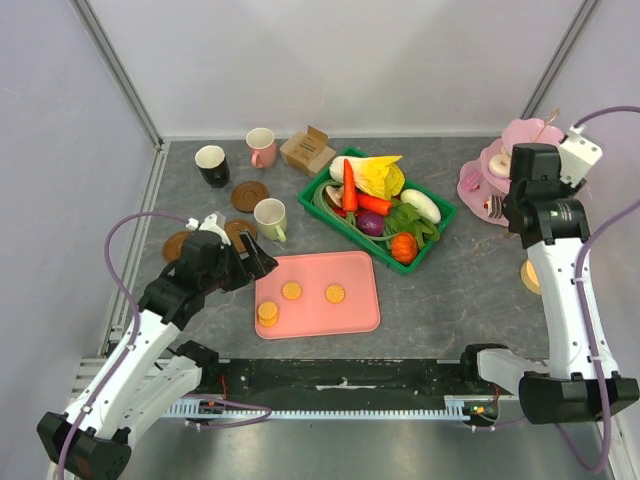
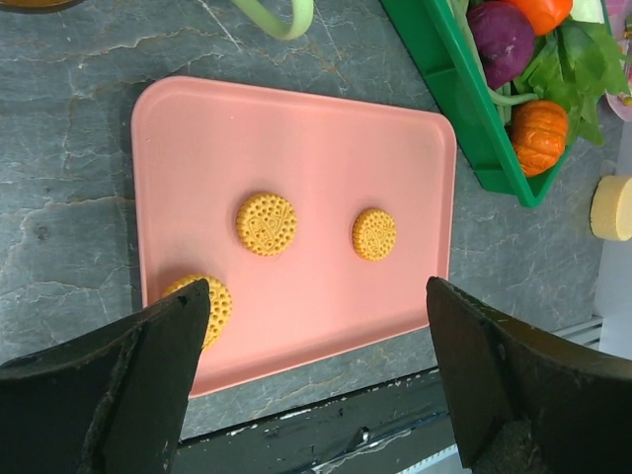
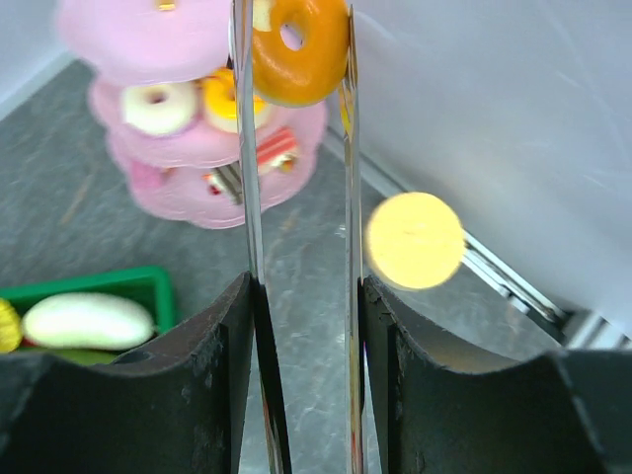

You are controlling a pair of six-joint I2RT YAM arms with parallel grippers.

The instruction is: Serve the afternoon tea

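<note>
My right gripper (image 3: pixel 306 286) is shut on a pair of metal tongs (image 3: pixel 245 148). The tong blades pinch an orange iced donut (image 3: pixel 296 44) beside the pink tiered stand (image 3: pixel 168 44), which carries a white donut (image 3: pixel 158 107) and cake slices. In the top view this gripper (image 1: pixel 512 198) hangs at the stand (image 1: pixel 475 182) on the far right. My left gripper (image 2: pixel 316 326) is open and empty at the back left corner of the pink tray (image 2: pixel 296 138), where four orange biscuits (image 2: pixel 267 223) lie. From above, it (image 1: pixel 257 262) sits at the tray's left corner.
Black (image 1: pixel 211 165), pink (image 1: pixel 261 147) and pale-green (image 1: pixel 270 219) mugs stand at the back left among brown coasters (image 1: pixel 249 195). A cardboard box (image 1: pixel 308 150) sits beside them. The green basket (image 1: pixel 443 212) of vegetables lies mid-table. A yellow disc (image 3: pixel 415 240) lies near the right wall.
</note>
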